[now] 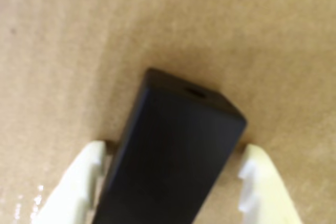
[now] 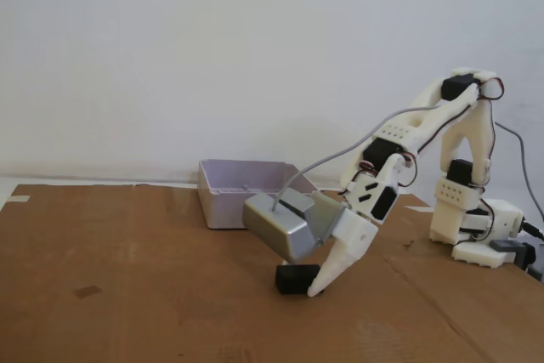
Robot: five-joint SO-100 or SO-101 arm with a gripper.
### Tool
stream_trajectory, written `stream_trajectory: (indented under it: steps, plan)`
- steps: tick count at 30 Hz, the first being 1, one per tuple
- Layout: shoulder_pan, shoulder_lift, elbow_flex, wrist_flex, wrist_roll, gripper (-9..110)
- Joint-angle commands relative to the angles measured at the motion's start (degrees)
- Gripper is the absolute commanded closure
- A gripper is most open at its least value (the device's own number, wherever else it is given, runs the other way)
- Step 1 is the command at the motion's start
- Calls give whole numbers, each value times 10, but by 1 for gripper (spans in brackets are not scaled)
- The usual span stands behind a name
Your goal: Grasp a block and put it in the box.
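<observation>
The block (image 1: 173, 156) is being flanked by the white jaws, which are being held apart: one fingertip (image 1: 86, 169) seems to be touching its left side, while a gap is being left at the right. In the fixed view, the block (image 2: 295, 279) is being rested on the cardboard-covered worktop (image 2: 127, 295), well in front of the box (image 2: 231, 193).

Brown cardboard sheet (image 2: 153, 295) covers tabletop, fills wrist view (image 1: 79, 40); crease line runs diagonally at 4 o'clock part of fixed view. Small dark stain (image 2: 86, 292) on cardboard toward 8 o'clock. Pale tape strip (image 2: 15, 199) at sheet's 9 o'clock corner. Plain white wall (image 2: 212, 48) across 12 o'clock half, dark cable (image 2: 525, 155) at 3 o'clock
</observation>
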Motion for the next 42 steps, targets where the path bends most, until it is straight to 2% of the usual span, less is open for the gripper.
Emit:
stream_trajectory:
  steps: [1,7,13,26,42]
  plan:
    - [-6,11,-55,-21,4,71]
    - [-6,11,-54,-21,4,71]
    - [-6,11,-53,-21,4,80]
    - [-3,11,-51,-21,4,89]
    - [-1,19,-57,-21,1,89]
